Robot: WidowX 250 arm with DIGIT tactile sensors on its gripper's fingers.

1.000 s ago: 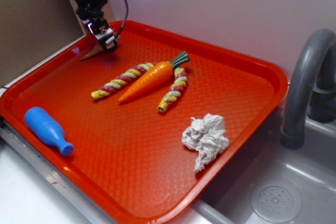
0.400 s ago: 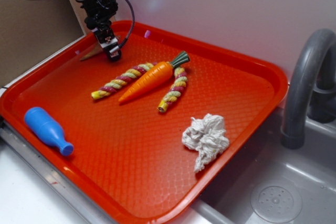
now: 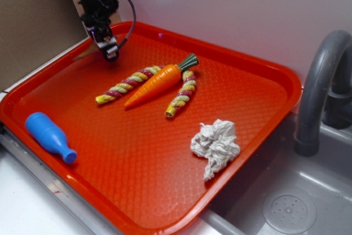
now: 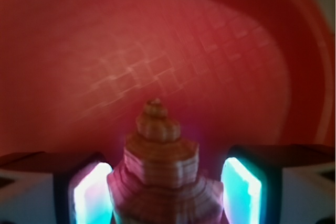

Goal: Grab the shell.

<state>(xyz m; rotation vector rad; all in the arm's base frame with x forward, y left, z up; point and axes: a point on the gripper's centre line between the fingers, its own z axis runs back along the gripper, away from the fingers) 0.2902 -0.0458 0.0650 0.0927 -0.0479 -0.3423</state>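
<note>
The red tray [image 3: 258, 64] took up most of the tabletop, and I had the tool [image 3: 109, 52] down at its far left corner, close to the raised rim — little room to swing outward there, plenty toward the open middle. The carrot [image 3: 154, 85] and the two rope sticks [image 3: 127, 84] lay near but apart from it. In the wrist view the shell [image 4: 160, 169] sat between the pads [image 4: 89, 195], which had closed against it from either side — now clamped. I judged it light, rigid and ridged, somewhat brittle at the tail [image 3: 83, 54], so the bulbous head was where I meant to hold it, gently.
</note>
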